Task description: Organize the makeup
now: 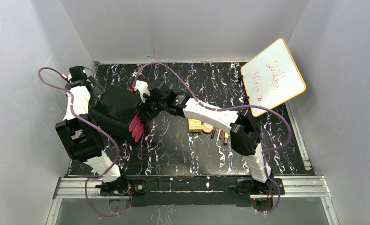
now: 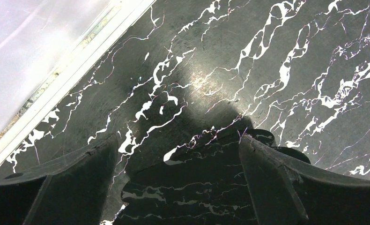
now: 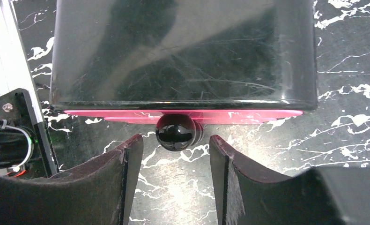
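Observation:
The makeup lies in a small cluster right of the table's middle: a yellow packet (image 1: 195, 125), a round peach compact (image 1: 207, 128), thin pencils (image 1: 217, 134) and a tan stick (image 1: 225, 137). The right arm partly hides them, and no pink tube shows. My right gripper (image 1: 144, 112) (image 3: 176, 145) is open, with the round black knob (image 3: 176, 132) of a pink drawer (image 3: 248, 116) just ahead of its fingertips, untouched. My left gripper (image 1: 98, 96) (image 2: 176, 150) is wide open at the far left side of the black box (image 1: 115, 111), whose glossy wall (image 2: 206, 187) lies between its fingers.
The black box (image 3: 183, 51) with pink drawers (image 1: 136, 125) stands at the table's left. An orange-rimmed whiteboard (image 1: 273, 76) leans at the back right. Grey walls enclose the black marble table (image 1: 183, 154) on three sides. A metal rail (image 1: 192, 183) runs along the near edge.

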You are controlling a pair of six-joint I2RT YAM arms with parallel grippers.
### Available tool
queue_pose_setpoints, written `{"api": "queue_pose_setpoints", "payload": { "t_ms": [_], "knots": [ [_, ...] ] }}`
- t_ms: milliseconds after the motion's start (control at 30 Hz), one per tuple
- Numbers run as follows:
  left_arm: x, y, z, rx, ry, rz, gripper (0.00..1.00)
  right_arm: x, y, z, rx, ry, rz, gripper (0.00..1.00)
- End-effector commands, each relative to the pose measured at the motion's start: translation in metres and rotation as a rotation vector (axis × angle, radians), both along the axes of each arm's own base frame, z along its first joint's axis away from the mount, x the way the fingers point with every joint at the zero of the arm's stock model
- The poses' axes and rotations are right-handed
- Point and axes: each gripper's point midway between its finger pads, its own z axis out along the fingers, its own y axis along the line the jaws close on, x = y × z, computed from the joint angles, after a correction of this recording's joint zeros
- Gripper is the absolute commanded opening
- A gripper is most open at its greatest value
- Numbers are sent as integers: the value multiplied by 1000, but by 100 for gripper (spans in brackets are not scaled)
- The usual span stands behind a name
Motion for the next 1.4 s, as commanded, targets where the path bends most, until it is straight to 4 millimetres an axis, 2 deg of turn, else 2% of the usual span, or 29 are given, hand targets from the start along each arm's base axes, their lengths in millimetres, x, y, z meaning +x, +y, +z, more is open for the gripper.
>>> {"api": "queue_pose_setpoints", "payload": {
  "t_ms": [0, 200, 333, 533, 700, 867, 1133, 1200, 1267, 1367],
  "knots": [
    [-5, -7, 1, -16, 28, -30, 99, -7, 14, 18, 47, -2, 56, 61],
    [-5, -6, 4, -10, 24, -33, 98, -7, 22, 10, 27, 13, 73, 51],
    [-5, -6, 5, -7, 25, -34, 98, -10, 23, -1, -2, 29, 85, 51],
    [-5, -7, 6, -10, 22, -38, 98, -11, 16, -15, -48, 35, 66, 30],
    [-4, -7, 7, -10, 22, -42, 98, -9, -6, -8, -82, -33, 50, 29],
    [-4, -8, 6, -14, 24, -46, 98, -18, -32, -7, -113, -51, 35, 29],
    [-4, -9, 5, -18, 25, -50, 98, -34, -75, -20, -147, -38, -9, 29],
    [-4, -9, 4, -19, 25, -50, 98, -36, -80, -23, -154, -31, -14, 30],
    [-4, -10, 3, -24, 26, -52, 98, -38, -82, -23, -155, -26, -15, 37],
    [-5, -11, 3, -26, 26, -55, 99, -36, -83, -19, -156, -33, -25, 70]
  ]
}}
